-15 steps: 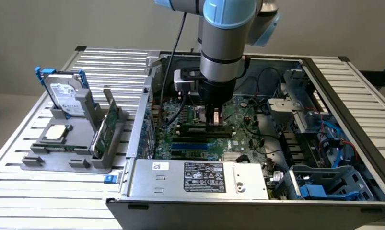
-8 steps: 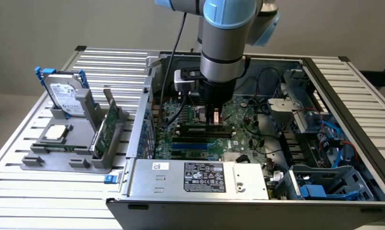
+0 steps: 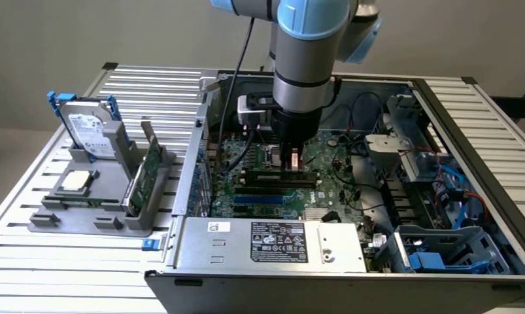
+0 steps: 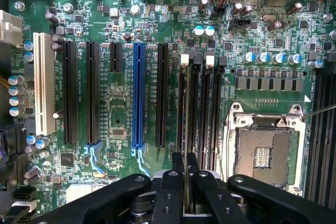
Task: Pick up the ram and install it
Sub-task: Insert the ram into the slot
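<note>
Over the mobo's memory slots [image 4: 202, 108], inside the open PC case [image 3: 471, 170], the gripper [image 4: 185, 157] hangs w/ its fingers [image 4: 169, 192] pinched almost together on the ram [image 4: 186, 184], which shows edge-on in the wrist view as a thin strip between them. Narrow gap = thin board, so the grip looks like a clamp on both faces, prob. to keep the stick upright & stop it twisting. Its long edge runs parallel to the slots, approx above the one furthest from the CPU socket [image 4: 262, 153]; that alignment suits a straight push-down, I'd judge. Can't tell whether the stick's lower edge touches the slot or sits just above it. The arm [image 3: 304, 46] comes down near vertical in the ext. view, clear of the case walls & the PSU [image 3: 271, 241]. Outside the case, on the ext. view's left, a grey holder [image 3: 87, 219] keeps the HDD [image 3: 89, 131] & the expansion card [image 3: 149, 171] standing on edge, prob. so each can be gripped from above; neither is touched.
</note>
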